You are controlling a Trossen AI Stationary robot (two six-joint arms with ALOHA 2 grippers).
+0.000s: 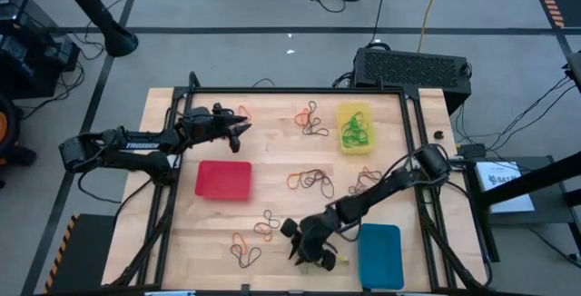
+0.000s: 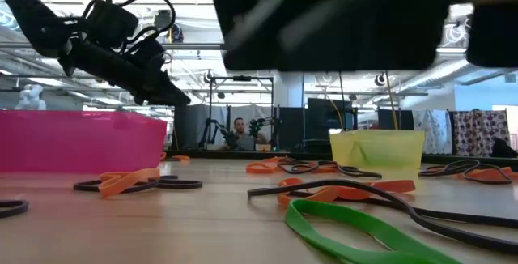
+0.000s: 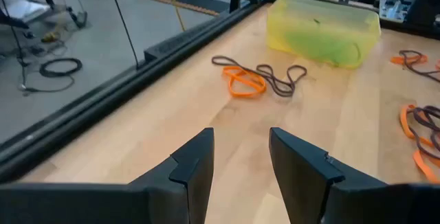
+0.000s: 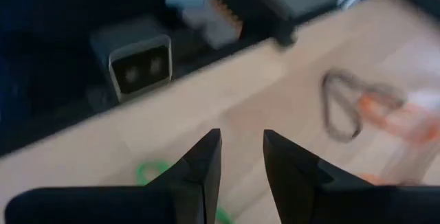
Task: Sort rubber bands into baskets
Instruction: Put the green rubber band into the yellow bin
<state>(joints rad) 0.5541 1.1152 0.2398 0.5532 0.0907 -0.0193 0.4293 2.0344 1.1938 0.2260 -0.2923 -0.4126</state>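
Wooden table (image 1: 272,155): bears three baskets and scattered rubber bands.
Red rectangular plastic basket (image 1: 223,179): left of centre.
Yellow rectangular plastic basket (image 1: 355,128): far right, with green rubber bands (image 1: 356,133) in it.
Blue rectangular plastic basket (image 1: 379,255): near right corner.
Far cluster of orange and dark rubber bands (image 1: 311,122): just left of the yellow basket.
Middle cluster of bands (image 1: 311,182): between the red basket and the right arm.
Near cluster of bands (image 1: 250,244): on the near side of the red basket.
Left gripper (image 1: 243,131): above the table, on the far side of the red basket.
Right gripper (image 1: 300,246): near edge, between the near cluster and the blue basket.
Single green rubber band (image 2: 356,227): on the table by the right gripper.
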